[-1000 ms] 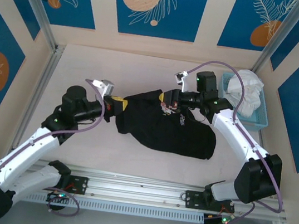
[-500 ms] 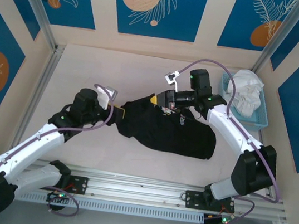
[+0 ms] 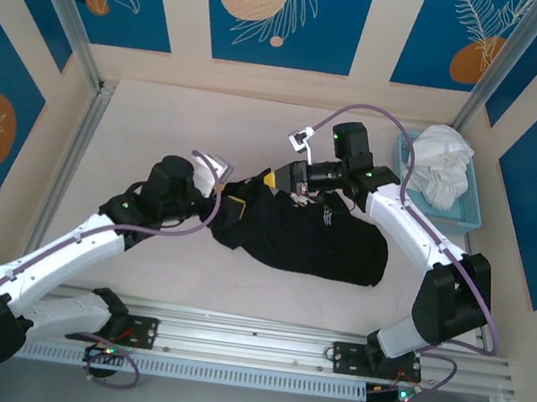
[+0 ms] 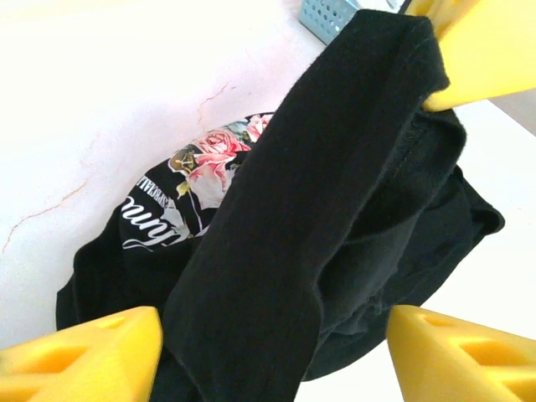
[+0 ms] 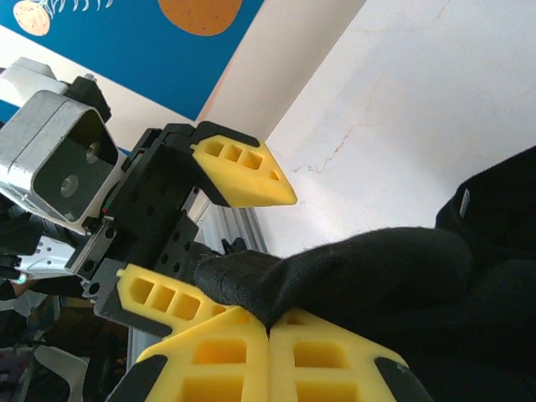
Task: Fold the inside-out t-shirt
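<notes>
Shirt (image 3: 318, 239) lies bunched in a dark heap at the middle of the desk (image 3: 160, 114), its long side running left to right and its left end drawn up off the surface into a taut strip. The right jaws are pressed fully together on the tip of that strip, the yellow fingers (image 5: 251, 356) pinching a fold of black cloth. The left jaws stand wide apart just beside them; the strip runs down between the left fingers (image 4: 84, 356) without being clamped, so they hold nothing. In the left wrist view a pink-and-cream floral print (image 4: 213, 163) and white lettering (image 4: 146, 222) show on the part of the shirt lying flat. The desk is pale, nearly white, with thin hairline cracks across it. At its far right corner sits a light blue basket (image 3: 454, 211) with white cloth (image 3: 441, 161) heaped in it, well apart from the shirt. Cream walls close the space on three sides, set with blue panels (image 3: 277, 10) bearing white leaf outlines and orange discs. Metal posts (image 3: 64, 14) slant up at the back corners, and a metal rail (image 3: 257, 346) runs along the near edge.
</notes>
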Available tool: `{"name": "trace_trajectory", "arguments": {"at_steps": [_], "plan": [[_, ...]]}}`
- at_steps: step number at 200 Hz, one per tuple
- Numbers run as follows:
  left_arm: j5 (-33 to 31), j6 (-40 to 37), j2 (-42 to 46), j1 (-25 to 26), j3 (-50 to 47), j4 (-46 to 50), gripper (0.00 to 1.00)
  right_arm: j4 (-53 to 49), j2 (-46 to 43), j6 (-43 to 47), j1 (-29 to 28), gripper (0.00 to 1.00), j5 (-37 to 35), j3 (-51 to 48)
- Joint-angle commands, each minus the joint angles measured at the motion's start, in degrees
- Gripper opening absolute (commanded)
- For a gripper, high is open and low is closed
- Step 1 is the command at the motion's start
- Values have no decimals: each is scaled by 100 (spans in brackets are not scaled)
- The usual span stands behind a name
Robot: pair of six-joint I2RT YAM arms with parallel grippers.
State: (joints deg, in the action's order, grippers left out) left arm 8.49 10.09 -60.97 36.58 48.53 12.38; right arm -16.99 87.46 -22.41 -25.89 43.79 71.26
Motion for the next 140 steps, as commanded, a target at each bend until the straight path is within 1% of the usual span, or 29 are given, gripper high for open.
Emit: {"name": "trace_trajectory", "arguments": {"at_steps": [1,27,37,49,62,72,83,91,109,123,140], "plan": [[-3,-99,-190,42,329,-228,60,-183,29,185,-39,0,182,142],[-234,-208,-556,40,610,-57,30,-395,-39,411,-40,0,167,133],[-277,-202,-644,33,678,7,17,-556,-69,578,-32,0,115,161],[-288,-98,-670,19,735,29,0,-1004,-65,908,-40,0,-170,292],[-164,74,-650,-1,832,89,0,-1736,27,1298,-70,0,-847,594],[160,225,-661,-33,936,166,0,-2137,122,1405,-92,0,-1549,800],[575,411,-671,-46,1016,186,0,-2304,240,1354,-130,0,-2323,960],[840,589,-663,-62,1028,153,0,-2268,324,1245,-163,2,-2660,1038],[1222,967,-603,-77,971,-49,0,-2017,559,983,-206,6,-2773,1177],[1269,1216,-549,-95,903,-217,0,-1890,756,877,-268,10,-2762,1341],[1196,1460,-537,-166,852,-316,0,-1977,851,932,-335,13,-2850,1510]]}}
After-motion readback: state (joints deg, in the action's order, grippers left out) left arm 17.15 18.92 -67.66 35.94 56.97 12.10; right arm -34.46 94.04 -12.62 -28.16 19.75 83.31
